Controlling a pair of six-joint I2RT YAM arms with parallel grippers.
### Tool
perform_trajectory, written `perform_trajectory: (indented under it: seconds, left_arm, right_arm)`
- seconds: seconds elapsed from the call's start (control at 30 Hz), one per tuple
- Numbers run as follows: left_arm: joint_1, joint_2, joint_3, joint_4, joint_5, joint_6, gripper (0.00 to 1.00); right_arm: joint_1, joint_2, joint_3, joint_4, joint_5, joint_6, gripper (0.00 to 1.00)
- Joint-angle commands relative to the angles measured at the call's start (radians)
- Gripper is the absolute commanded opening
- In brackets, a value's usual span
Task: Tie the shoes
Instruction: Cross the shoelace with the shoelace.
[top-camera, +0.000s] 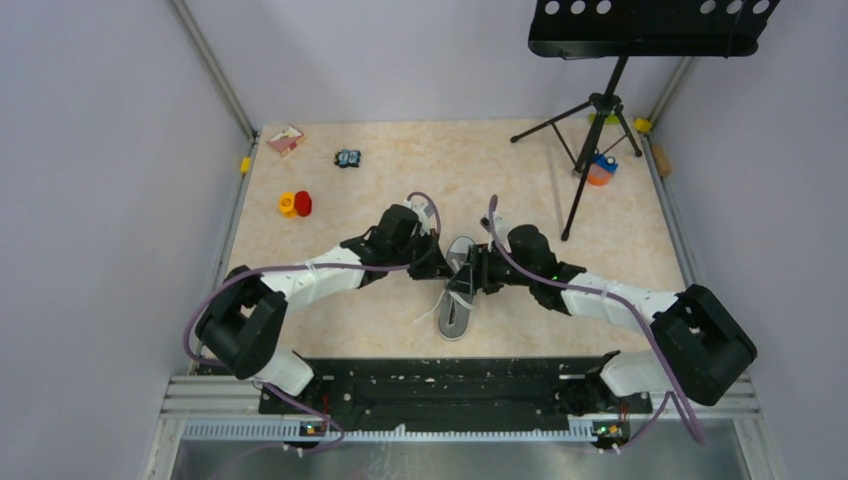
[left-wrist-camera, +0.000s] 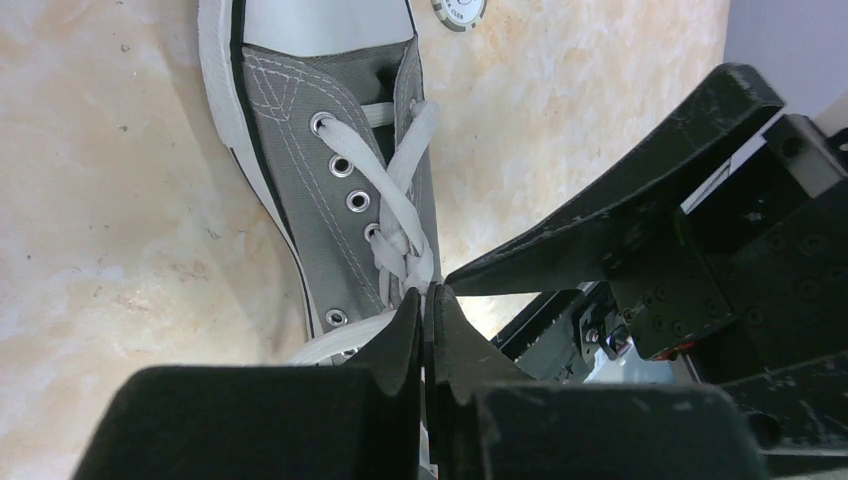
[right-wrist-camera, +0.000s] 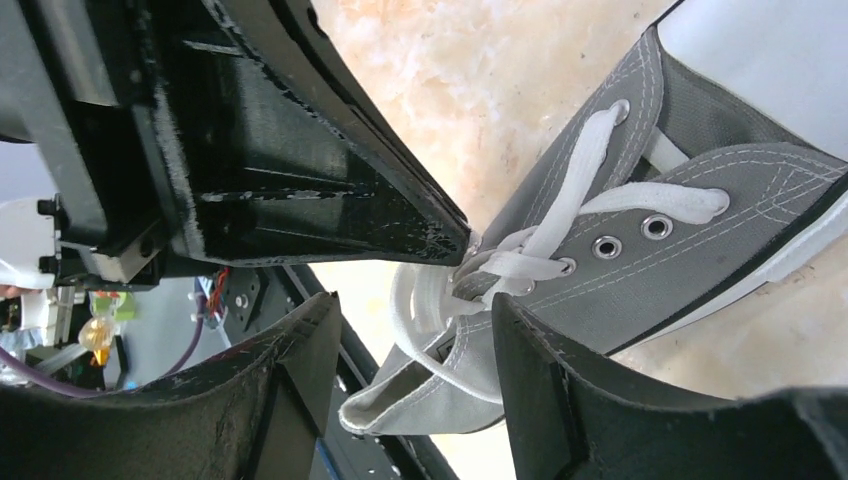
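No bow yet on the grey canvas sneaker (left-wrist-camera: 300, 170): its white lace (left-wrist-camera: 396, 212) is pinched between the left jaws, and the right jaws are open.

Lab cell: aluminium frame (top-camera: 212, 68), plain walls (top-camera: 100, 150), tripod (top-camera: 603, 100).

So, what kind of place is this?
Probably a robot lab test cell: a left arm and right arm bolted to one table, metal frame posts around it, a lone shoe between them.
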Motion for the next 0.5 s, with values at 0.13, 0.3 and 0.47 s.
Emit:
perform_trajectory:
  seconds: [0.13,0.3,0.47]
  left_arm:
    - [-0.005,0.000,0.030,0.017,-0.007,0.008,0.00]
    - [-0.005,0.006,0.033,0.016,-0.003,0.008,0.00]
    - [-0.007,0.005,0.035,0.012,-0.002,0.012,0.00]
  right_arm:
    - [-0.007,0.049,0.047,0.043,-0.033,-0.028,0.51]
    - [-0.007,0.058,0.047,0.050,-0.037,-0.030,0.47]
    - [-0.005,0.068,0.051,0.063,-0.044,-0.028,0.46]
